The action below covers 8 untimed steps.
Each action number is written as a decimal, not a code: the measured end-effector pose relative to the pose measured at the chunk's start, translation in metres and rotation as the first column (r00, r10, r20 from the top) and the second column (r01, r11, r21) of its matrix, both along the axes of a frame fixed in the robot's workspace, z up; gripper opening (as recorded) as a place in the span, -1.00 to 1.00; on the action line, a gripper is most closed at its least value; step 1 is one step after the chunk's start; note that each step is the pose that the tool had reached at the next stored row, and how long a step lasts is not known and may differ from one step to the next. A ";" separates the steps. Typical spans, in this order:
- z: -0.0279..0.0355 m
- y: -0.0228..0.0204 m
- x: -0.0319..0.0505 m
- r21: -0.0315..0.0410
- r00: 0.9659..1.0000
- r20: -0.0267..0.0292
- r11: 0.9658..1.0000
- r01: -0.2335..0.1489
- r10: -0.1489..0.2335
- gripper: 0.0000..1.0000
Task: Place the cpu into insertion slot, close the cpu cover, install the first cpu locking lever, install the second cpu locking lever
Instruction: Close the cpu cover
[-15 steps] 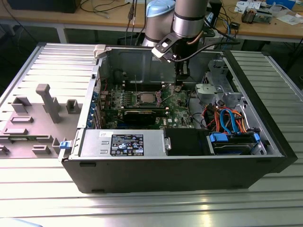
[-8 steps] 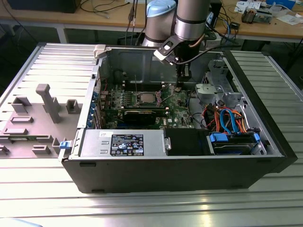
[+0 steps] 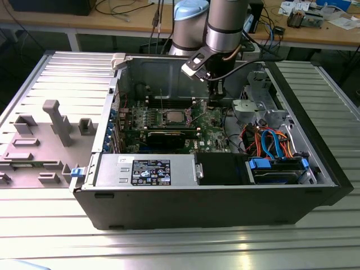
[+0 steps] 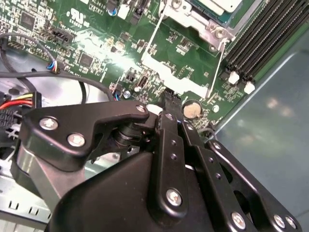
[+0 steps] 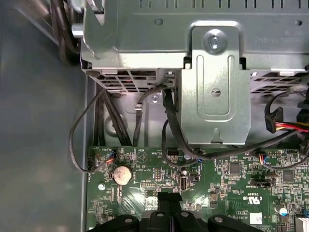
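Gripper (image 5: 169,197) clenched on nothing, fingertips (image 4: 166,99) close over the green circuit board (image 5: 231,191), near the coin cell (image 5: 122,174), cpu (image 3: 172,116) seated in the insertion slot (image 4: 193,21), toward the exterior view's left of the gripper, inside the open computer case (image 3: 225,208).

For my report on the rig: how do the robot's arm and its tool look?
The arm is a silver-grey metal cylinder with pale blue joint caps. A black cable hangs beside it. The tool is black, with jointed links and silver screws.
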<state>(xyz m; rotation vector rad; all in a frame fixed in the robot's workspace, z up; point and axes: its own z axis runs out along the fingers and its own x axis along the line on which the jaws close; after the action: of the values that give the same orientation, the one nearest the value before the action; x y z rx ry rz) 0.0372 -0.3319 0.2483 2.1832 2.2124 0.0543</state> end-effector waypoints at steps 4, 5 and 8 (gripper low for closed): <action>-0.0006 0.0000 -0.0081 0.001 1.000 0.000 1.000 0.000 0.000 -0.79; -0.0006 0.0000 -0.0081 0.001 1.000 0.000 1.000 0.000 0.000 -0.79; -0.0006 0.0000 -0.0083 0.001 1.000 0.000 1.000 0.000 0.000 -0.79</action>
<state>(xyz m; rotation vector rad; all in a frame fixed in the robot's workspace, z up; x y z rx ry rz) 0.0289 -0.3319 0.2478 2.1832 2.2130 0.0549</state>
